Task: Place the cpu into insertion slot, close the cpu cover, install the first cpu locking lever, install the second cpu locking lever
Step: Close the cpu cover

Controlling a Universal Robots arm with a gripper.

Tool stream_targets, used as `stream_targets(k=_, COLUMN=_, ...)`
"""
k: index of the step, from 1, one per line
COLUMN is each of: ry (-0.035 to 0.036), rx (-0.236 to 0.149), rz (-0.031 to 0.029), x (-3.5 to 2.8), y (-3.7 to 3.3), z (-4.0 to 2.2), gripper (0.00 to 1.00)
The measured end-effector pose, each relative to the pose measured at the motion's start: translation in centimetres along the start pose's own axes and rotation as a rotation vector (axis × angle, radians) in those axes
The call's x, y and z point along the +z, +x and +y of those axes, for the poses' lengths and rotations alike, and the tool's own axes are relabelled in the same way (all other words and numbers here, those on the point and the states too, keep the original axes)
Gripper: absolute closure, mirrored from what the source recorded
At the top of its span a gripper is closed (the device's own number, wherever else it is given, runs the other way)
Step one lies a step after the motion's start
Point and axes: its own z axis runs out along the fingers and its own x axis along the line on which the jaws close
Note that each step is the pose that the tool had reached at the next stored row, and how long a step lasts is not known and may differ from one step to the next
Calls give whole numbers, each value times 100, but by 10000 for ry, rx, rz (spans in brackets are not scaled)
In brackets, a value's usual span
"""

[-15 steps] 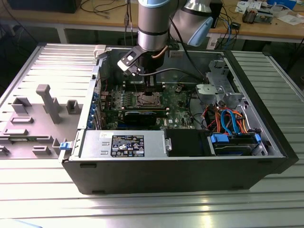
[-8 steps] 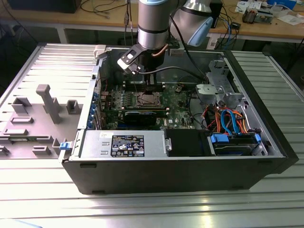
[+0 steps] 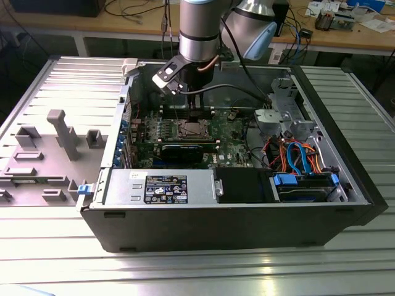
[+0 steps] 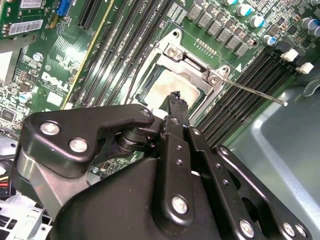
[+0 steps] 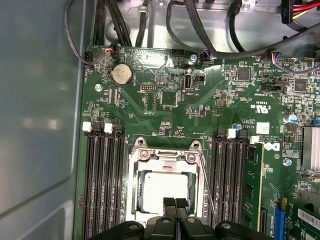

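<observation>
Case: we see the case [image 3: 216, 227] lying open on the table [image 3: 185, 271]. It holds the board [image 5: 150, 107], with a power unit [image 3: 160, 187] along its front wall and cables [image 3: 296, 154] toward the exterior view's right.
Socket: the socket [image 3: 190, 129] sits near the board's middle and holds the cpu [image 5: 160, 185].
Cpu: its silvery top shows through the cover [image 5: 165, 156] window.
Cover: it lies down flat, framing the cpu's edges.
Lever: a thin lever [image 4: 250, 92] runs from a cover corner out over the slots [image 5: 102, 185].
Gripper: the gripper [image 5: 175, 202] has its fingertips together and holds nothing. It hangs over one edge of the cover window, and we cannot tell whether it touches.
Room: slots flank the socket on two sides, and bare case wall lies beyond one bank.
</observation>
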Motion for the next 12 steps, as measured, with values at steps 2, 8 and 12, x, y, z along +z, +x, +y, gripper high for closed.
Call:
stream_targets(k=2, ry=0, rx=0, rz=0, x=-11, y=0, z=0, gripper=89)
stream_targets(k=8, ry=0, rx=0, rz=0, x=-55, y=0, z=0, gripper=89)
stream_targets(k=12, ry=0, rx=0, rz=0, x=-91, y=-1, z=0, gripper=89)
